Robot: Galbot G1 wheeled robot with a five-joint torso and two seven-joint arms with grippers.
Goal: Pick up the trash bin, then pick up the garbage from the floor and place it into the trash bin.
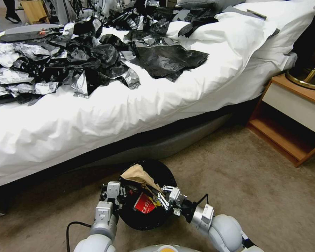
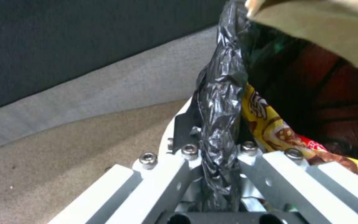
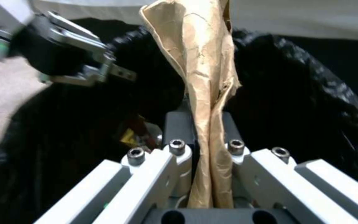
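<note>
Left gripper (image 1: 119, 200) low in the head view, at the left side of the trash bin (image 1: 154, 218), jaws pinched shut on the rim and its folded black bag liner (image 2: 220, 102). Crinkled black film running straight between the two fingers in the left wrist view, white bin wall just outside them, tan carpet (image 2: 63, 149) and the grey bed base (image 2: 104, 81) farther out on that side. Yellow snack wrapper (image 2: 266, 124) just inside the liner, pressed against it, close to the inner finger, with a red-and-white wrapper (image 1: 144, 204) a little deeper in the bin. Brown paper bag (image 1: 139, 174) sticking up out of the bin's mouth, between the two grippers, leaning over the far rim toward the bed. Right gripper (image 1: 164, 198) at the right side of the rim, reaching in over the opening, jaws clamped narrow on the lower end of the brown paper bag (image 3: 206, 102); creased paper rising upright from between the fingers in the right wrist view, black liner all around it, left gripper (image 3: 117, 70) beyond on the opposite rim. Bin off to the near side of the white bed (image 1: 94, 115), over the carpet; contact with the floor cannot be told. Loose black and silver plastic bags (image 1: 94, 59) heaped on the bed beyond both grippers. Wooden nightstand (image 1: 290, 119) well off to the right gripper's side.
</note>
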